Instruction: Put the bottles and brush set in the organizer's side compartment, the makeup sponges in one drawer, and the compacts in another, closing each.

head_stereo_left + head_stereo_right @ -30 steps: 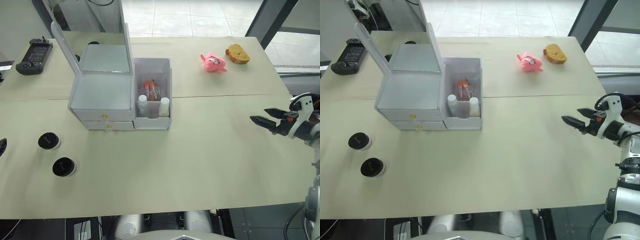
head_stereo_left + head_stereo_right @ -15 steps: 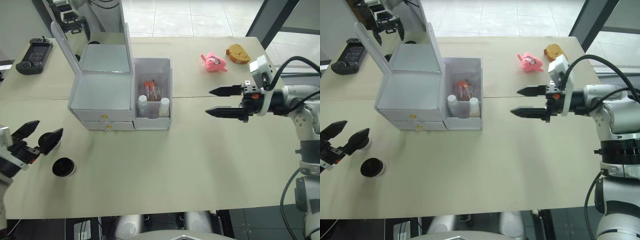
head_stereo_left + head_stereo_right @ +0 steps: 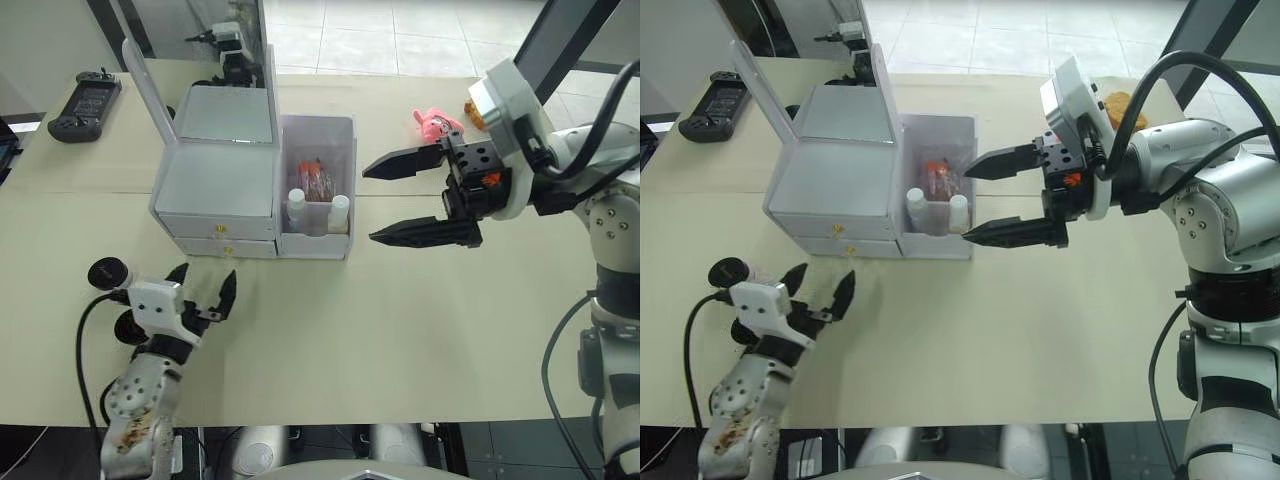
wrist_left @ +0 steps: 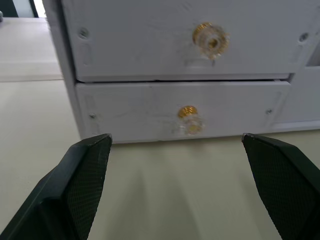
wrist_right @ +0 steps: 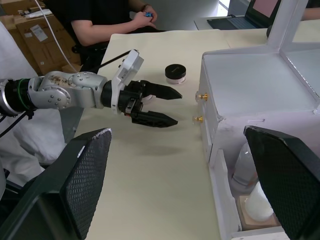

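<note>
From my left eye, the organizer (image 3: 235, 180) stands on the surface (image 3: 400, 330) with mirror lid up; both bottles (image 3: 318, 210) and the brush set (image 3: 311, 178) already sit in the side compartment (image 3: 318, 190), so that part looks done. My left tool (image 3: 203, 295) hangs open at the organizer's 6 o'clock, and my right tool (image 3: 405, 198) gapes empty at its 3 o'clock. One of the compacts (image 3: 108, 272) lies at the organizer's 8 o'clock. My left wrist shows both drawers (image 4: 182, 80) shut, gold knobs ahead between my spread fingers (image 4: 75, 190). My right wrist shows a compact beyond my open left tool. I judge the compacts are what is left; the makeup sponges may be shut away already.
</note>
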`<action>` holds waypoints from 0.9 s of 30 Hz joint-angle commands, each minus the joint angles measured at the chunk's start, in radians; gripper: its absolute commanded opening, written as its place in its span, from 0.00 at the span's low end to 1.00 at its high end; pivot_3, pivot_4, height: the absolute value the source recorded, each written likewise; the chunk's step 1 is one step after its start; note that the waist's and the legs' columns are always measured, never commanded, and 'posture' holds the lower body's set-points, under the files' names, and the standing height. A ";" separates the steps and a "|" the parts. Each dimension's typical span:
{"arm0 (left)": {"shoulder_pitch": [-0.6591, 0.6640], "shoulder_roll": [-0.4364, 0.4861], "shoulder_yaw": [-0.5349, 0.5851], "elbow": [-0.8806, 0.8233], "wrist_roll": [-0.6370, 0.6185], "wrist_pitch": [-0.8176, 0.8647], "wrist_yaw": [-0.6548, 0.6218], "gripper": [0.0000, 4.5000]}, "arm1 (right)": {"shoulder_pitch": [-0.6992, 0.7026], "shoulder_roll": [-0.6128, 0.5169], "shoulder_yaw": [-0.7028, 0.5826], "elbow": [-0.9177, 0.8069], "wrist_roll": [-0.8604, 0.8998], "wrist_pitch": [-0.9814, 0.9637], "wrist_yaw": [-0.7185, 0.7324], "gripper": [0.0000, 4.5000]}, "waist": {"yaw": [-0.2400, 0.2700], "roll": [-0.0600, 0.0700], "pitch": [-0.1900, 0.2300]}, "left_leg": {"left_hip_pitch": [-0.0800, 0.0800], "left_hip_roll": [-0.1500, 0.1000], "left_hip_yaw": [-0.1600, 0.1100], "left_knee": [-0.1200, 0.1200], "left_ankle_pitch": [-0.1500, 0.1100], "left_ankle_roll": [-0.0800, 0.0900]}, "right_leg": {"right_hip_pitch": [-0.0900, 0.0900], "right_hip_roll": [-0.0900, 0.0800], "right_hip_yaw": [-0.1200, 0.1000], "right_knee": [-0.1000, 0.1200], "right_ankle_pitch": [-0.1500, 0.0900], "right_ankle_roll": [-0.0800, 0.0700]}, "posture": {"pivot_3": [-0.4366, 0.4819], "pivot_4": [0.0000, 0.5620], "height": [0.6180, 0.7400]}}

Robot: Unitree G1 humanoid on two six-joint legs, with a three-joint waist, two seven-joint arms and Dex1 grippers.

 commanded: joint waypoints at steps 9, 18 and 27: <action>-0.106 -0.056 -0.102 0.122 0.126 -0.110 0.107 0.96 | 0.005 0.029 -0.023 -0.114 0.026 -0.001 -0.106 1.00 | 0.002 0.000 0.000 | 0.000 0.000 0.000 0.001 0.000 0.001 | 0.000 0.003 -0.001 0.000 0.000 0.000 | 0.48 0.27 1.00; -0.172 -0.104 -0.128 0.196 0.154 -0.153 0.164 0.62 | 0.015 0.004 -0.031 -0.139 0.054 0.028 -0.138 1.00 | 0.002 0.000 0.000 | -0.001 0.000 0.000 0.002 -0.001 0.002 | 0.000 0.003 -0.001 0.001 0.000 0.000 | 0.48 0.27 1.00; -0.169 -0.108 -0.119 0.194 0.139 -0.173 0.177 0.37 | 0.023 0.005 -0.024 -0.141 0.066 0.024 -0.163 1.00 | 0.002 0.000 0.000 | -0.001 0.000 0.000 0.002 -0.001 0.002 | 0.000 0.002 -0.001 0.000 0.000 0.000 | 0.48 0.27 1.00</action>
